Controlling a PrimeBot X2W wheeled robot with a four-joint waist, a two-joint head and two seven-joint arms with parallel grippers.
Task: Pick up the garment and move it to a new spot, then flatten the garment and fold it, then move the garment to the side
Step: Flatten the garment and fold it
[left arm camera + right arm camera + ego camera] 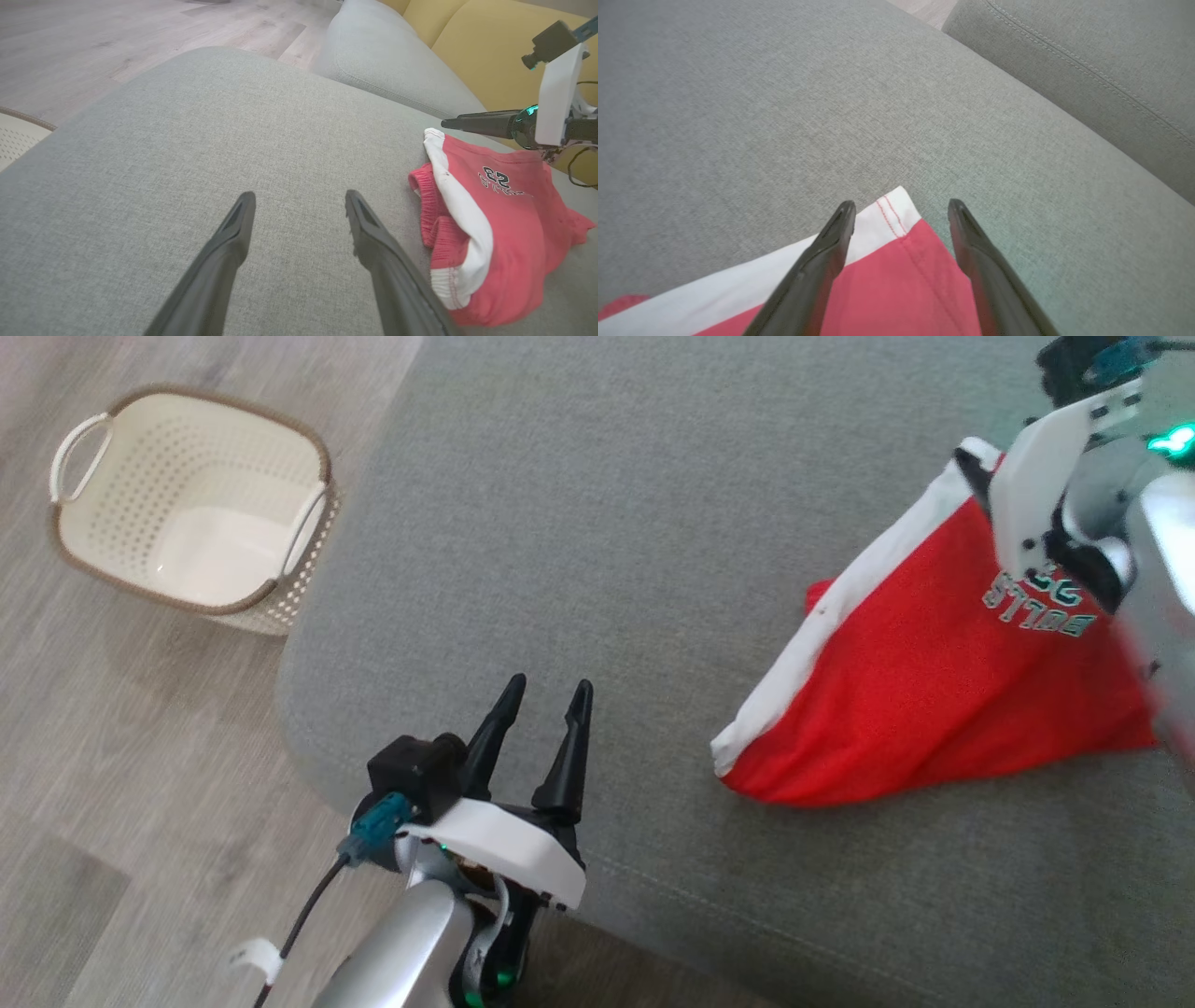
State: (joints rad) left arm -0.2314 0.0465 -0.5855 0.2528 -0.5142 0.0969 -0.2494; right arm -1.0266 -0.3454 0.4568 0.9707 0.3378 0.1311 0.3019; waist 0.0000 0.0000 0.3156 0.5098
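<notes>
Over the far white-trimmed corner of the garment [896, 284] our right gripper [899, 207] hangs with its fingers spread wide. They straddle that corner without pinching it, and the left wrist view shows them lying nearly level, just above the cloth. The garment is red and lies folded on the grey sofa cushion [607, 523]. In the head view its long axis follows the white stripe from the near corner up toward the right gripper, and its printed lettering reads upside down to us. Our left gripper [549, 686] is well apart from the garment on its left. It is also spread and holds nothing, with its fingers pointing across bare cushion. Farther left of the garment, beyond the cushion's edge, a perforated cream basket [187, 448] stands on the wooden floor [140, 756]. Behind the garment sit a second grey cushion [373, 51] and a yellow backrest [486, 42].
</notes>
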